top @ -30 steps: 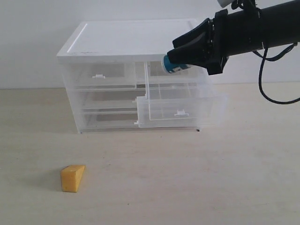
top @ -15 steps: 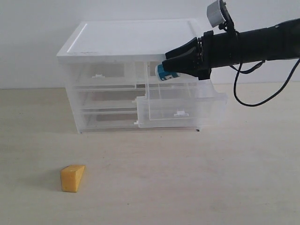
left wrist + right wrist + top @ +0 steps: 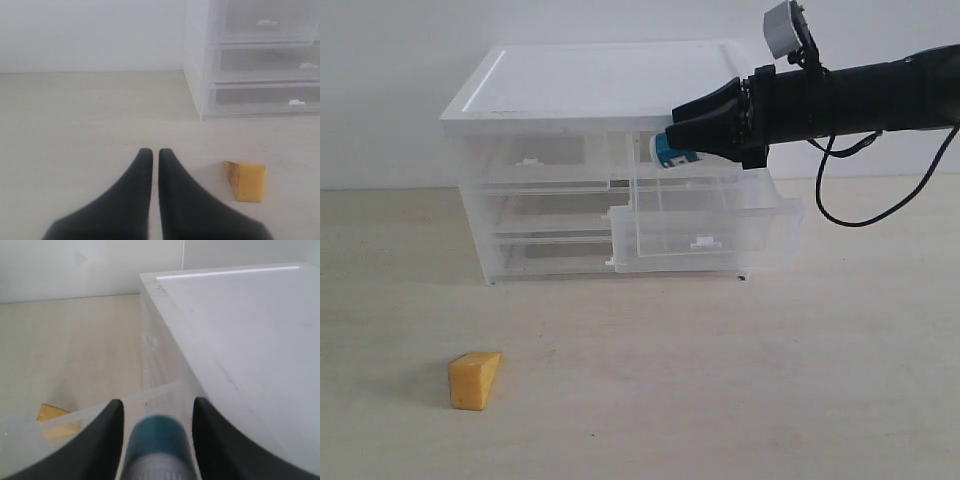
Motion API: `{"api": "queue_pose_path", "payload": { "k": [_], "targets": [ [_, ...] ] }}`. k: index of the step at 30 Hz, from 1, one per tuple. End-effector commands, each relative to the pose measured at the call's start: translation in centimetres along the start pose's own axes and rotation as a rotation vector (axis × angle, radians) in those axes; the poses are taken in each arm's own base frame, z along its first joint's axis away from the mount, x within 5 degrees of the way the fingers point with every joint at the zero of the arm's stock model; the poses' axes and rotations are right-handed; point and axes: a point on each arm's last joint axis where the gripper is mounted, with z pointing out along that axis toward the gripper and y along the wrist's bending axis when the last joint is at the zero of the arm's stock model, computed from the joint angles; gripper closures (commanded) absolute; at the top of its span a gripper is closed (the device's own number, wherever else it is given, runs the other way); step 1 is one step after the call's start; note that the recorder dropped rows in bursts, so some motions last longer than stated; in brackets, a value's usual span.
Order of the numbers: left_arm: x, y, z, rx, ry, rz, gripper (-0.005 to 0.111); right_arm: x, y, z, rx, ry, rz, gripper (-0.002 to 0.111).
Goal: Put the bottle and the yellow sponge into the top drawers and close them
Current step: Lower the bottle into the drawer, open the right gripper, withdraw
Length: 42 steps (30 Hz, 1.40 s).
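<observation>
The teal-blue bottle (image 3: 669,152) sticks out from the fingertips of my right gripper (image 3: 678,140), which is shut on it. It hangs above the rear of the pulled-out top right drawer (image 3: 760,232). In the right wrist view the bottle (image 3: 157,432) sits between the two black fingers of the right gripper (image 3: 158,402). The top left drawer (image 3: 535,162) is pushed in. The yellow sponge (image 3: 475,379) lies on the table at the front left. My left gripper (image 3: 151,151) is shut and empty, well above the table and short of the sponge (image 3: 246,180).
The white-topped clear cabinet (image 3: 600,85) stands at the back against a white wall, with two full-width drawers (image 3: 550,250) under the top pair. A black cable (image 3: 840,205) hangs from the right arm. Bare tabletop (image 3: 720,380) lies in front.
My right arm swung level and carried the bottle left and slightly down, toward the cabinet over the open drawer. In the last half second it barely moved. The sponge stayed put.
</observation>
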Motion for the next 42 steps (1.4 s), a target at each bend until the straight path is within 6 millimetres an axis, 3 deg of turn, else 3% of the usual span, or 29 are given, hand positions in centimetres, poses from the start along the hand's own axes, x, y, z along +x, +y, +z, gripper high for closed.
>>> {"api": "queue_pose_path", "payload": {
  "k": [1,7,11,13,16,17,19,23,29,37,42],
  "targets": [
    [0.1,0.0,0.0,-0.001,0.001,-0.004,0.103,0.5,-0.1,0.2,-0.004,0.006,0.04,0.057],
    [0.1,0.0,0.0,-0.001,0.001,-0.004,0.103,-0.6,0.1,-0.1,0.005,-0.013,0.053,0.049],
    [0.1,0.0,0.0,-0.001,0.001,-0.004,0.103,-4.3,1.3,-1.3,0.016,-0.027,0.024,0.049],
    [0.1,0.0,0.0,-0.001,0.001,-0.004,0.103,-6.3,2.5,-2.1,0.01,0.012,0.035,0.061],
    [0.1,0.0,0.0,-0.001,0.001,-0.004,0.103,-8.5,4.3,-4.1,0.098,0.249,0.059,0.099],
    [0.1,0.0,0.0,-0.001,0.001,-0.004,0.103,-8.9,4.7,-4.5,0.111,0.291,0.065,0.106],
    [0.1,0.0,0.0,-0.001,0.001,-0.004,0.103,-9.7,5.7,-5.6,0.162,0.387,0.108,0.108],
    [0.1,0.0,0.0,-0.001,0.001,-0.004,0.103,-10.3,7.1,-7.7,0.284,0.572,0.229,0.108],
    [0.1,0.0,0.0,-0.001,0.001,-0.004,0.103,-11.1,8.8,-9.1,0.409,0.702,0.335,0.108],
    [0.1,0.0,0.0,-0.001,0.001,-0.004,0.103,-10.4,12.4,-8.5,0.645,0.711,0.363,0.108],
    [0.1,0.0,0.0,-0.001,0.001,-0.004,0.103,-9.1,14.8,-7.6,0.63,0.699,0.425,0.108]
  ]
}}
